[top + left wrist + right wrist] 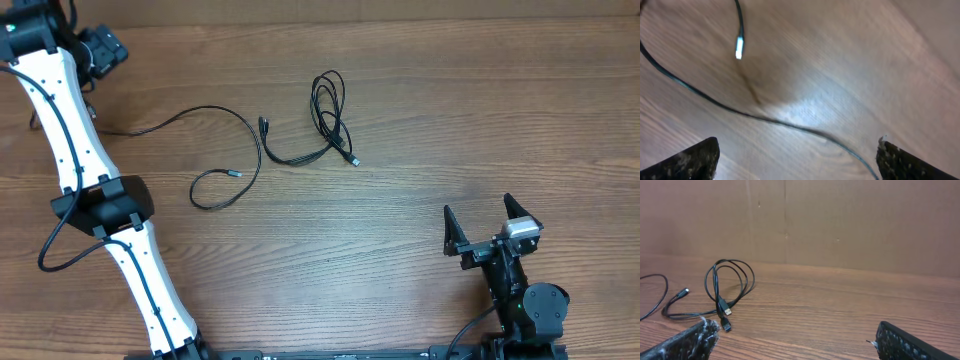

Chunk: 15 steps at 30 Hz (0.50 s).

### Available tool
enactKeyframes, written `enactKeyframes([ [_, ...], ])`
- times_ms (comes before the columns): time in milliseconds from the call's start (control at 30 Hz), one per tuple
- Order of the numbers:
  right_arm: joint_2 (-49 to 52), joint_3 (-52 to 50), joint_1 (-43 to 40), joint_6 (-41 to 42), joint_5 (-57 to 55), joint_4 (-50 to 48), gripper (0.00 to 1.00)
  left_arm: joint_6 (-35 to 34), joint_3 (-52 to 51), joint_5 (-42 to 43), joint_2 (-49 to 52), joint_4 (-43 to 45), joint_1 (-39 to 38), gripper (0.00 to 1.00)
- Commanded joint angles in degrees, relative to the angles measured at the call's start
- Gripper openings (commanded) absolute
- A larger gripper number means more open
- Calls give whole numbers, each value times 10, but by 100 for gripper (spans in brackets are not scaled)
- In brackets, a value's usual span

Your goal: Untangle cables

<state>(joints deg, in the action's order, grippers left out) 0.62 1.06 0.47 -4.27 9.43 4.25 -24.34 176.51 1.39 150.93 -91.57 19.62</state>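
Wall behind coiled cable: right-wrist most clearly

Black cables on brown wood-grained table; one plug tip seemingly silver.

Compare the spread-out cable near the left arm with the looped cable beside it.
The spread-out cable trails in one long open curve; the looped cable is gathered into overlapping loops. The spread-out cable covers more of the table than the compact looped cable. Both are thin, black and plug-ended.
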Motion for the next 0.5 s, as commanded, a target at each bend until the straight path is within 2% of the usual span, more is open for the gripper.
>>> enactKeyframes([
  [0, -5, -6, 2, -1, -4, -2, 100, 16, 5, 20, -5, -32, -6, 100],
  [100, -5, -6, 2, -1, -4, -2, 100, 35, 0, 35, -4, -52, -7, 100],
  [233, -5, -6, 2, -1, -4, -2, 100, 93, -31, 156, -4, -52, -16, 100],
  [467, -5, -6, 2, -1, -4, -2, 100, 76, -123, 160, -4, -42, -46, 100],
])
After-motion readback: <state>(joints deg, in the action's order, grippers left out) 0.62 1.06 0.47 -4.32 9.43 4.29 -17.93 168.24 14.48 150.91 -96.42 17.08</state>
